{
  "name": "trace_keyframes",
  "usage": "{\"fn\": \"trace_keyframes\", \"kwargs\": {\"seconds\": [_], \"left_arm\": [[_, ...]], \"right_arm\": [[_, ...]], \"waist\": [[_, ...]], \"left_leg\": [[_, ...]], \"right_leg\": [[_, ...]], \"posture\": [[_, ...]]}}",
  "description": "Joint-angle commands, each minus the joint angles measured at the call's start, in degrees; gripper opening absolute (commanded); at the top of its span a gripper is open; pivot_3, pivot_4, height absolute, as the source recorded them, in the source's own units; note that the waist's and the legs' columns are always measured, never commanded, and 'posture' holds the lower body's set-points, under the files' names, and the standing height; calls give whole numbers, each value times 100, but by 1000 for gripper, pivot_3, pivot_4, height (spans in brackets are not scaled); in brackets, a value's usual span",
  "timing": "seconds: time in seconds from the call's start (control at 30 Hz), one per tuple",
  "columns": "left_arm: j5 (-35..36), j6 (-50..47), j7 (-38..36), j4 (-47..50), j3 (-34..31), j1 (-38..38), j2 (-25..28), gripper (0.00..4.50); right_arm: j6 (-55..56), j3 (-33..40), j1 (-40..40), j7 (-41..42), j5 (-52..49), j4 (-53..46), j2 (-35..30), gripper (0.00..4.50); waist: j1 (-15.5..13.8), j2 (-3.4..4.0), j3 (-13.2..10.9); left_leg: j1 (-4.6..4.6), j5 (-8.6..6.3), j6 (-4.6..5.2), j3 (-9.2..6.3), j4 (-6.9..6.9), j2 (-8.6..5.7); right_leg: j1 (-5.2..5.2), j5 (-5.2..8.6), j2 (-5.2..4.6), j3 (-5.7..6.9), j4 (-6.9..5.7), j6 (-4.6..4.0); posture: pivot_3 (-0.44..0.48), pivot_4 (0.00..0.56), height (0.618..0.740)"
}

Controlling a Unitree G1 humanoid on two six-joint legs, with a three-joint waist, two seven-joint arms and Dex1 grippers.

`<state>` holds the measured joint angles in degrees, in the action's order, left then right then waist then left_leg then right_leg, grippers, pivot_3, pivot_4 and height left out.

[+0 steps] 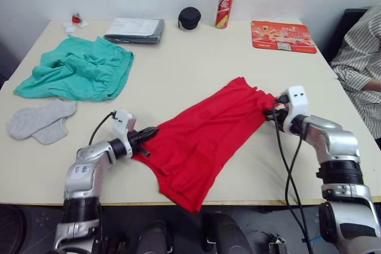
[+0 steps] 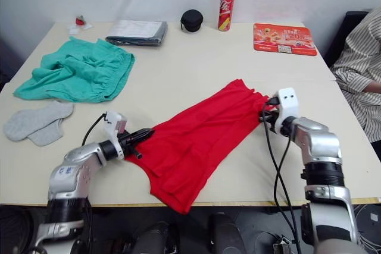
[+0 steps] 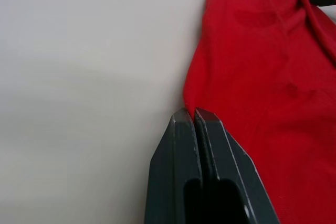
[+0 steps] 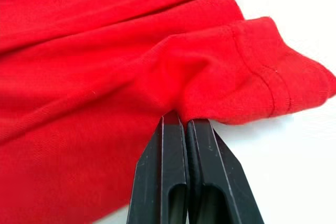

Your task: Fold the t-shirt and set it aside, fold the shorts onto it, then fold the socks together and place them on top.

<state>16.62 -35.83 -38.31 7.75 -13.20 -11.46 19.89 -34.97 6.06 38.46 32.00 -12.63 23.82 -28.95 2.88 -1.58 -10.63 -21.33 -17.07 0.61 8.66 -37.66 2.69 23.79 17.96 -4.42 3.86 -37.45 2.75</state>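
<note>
I see my left hand (image 1: 144, 137) clamped on one edge of the t-shirt (image 1: 205, 138) and my right hand (image 1: 272, 111) pinched on its opposite end, the shirt stretched between them on the desk (image 1: 190, 69). The shorts (image 1: 77, 69) and socks (image 1: 41, 120) lie beyond my left hand.

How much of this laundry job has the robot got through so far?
Nothing is finished yet. In hand: the left gripper and right gripper each pinch an edge of the t-shirt, which lies partly folded near the table's front edge. Left: the shorts lie crumpled and the socks lie loose, both untouched.
</note>
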Motion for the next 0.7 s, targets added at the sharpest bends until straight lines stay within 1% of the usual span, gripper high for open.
{"fn": "trace_keyframes", "kwargs": {"seconds": [0.03,0.1,0.17,0.27,0.37,0.47,0.63,0.7], "left_arm": [[249,123,267,889,-150,588,-92,0],[233,196,316,1063,-81,852,-54,0],[294,279,316,1078,-58,931,-43,0],[477,169,283,962,-82,794,22,0],[570,243,-29,761,-97,462,441,618],[860,235,-703,537,-163,288,1043,1589],[1399,-90,-1972,66,-251,183,2216,3312],[1460,-190,-2291,-268,-116,-138,2532,3874]], "right_arm": [[703,-159,228,47,178,355,166,13],[854,-174,254,156,145,412,247,13],[833,-80,206,242,28,327,277,13],[820,-19,23,454,-74,8,159,611],[450,36,-482,828,-227,-810,-243,1589],[-54,164,-1158,1303,-630,-1862,-687,2670],[-1245,841,-2638,1933,-1860,-3980,-1425,4491],[-1832,1169,-3193,1952,-2416,-4686,-1578,4500]], "waist": [[4,0,0],[-4,0,0],[-14,1,0],[-35,1,-1],[-112,2,-1],[-133,8,-2],[-109,16,-7],[-121,17,-8]], "left_leg": [[0,-1,1,1,1,-1],[0,-2,2,0,3,-2],[0,-2,2,-1,5,-2],[-1,-3,4,-2,6,-1],[-1,-4,5,-5,16,-2],[-2,-3,2,-11,39,-2],[-3,-7,-1,-10,60,2],[-1,-8,-1,-13,63,3]], "right_leg": [[-1,0,-1,0,2,0],[-2,0,-3,0,5,0],[-2,0,-3,2,5,0],[-2,0,-3,3,6,-1],[0,0,-3,5,12,-1],[-1,1,-3,13,30,-3],[0,3,-1,18,55,-7],[-1,5,0,21,58,-9]], "posture": [[0,150,740],[0,150,740],[0,150,740],[0,150,740],[0,150,740],[0,150,740],[0,150,740],[0,150,740]]}}
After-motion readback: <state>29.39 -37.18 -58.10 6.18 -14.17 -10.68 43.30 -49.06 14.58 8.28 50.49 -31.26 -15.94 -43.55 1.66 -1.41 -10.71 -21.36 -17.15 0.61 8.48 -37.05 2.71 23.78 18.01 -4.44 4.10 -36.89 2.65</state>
